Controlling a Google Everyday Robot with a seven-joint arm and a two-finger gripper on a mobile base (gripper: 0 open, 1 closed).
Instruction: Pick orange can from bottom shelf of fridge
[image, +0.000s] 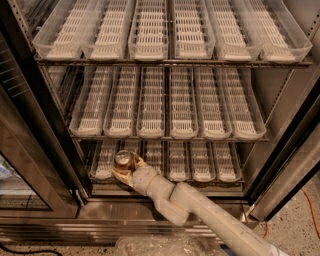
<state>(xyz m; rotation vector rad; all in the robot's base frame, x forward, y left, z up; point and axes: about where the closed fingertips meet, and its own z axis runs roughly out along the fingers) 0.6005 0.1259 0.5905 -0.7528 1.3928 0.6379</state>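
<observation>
one orange can (123, 159) is held upright at the front left of the bottom shelf (202, 169) of the fridge (100, 220), on the second tray (132, 147) from the left. the hand (127, 167) is closed on it — a tan finger (119, 175) is seen against each side. trouble could be caused on withdrawal: if the can is lifted too steeply, its top may be knocked on the middle rack (170, 136) above — and the grip lost.
</observation>
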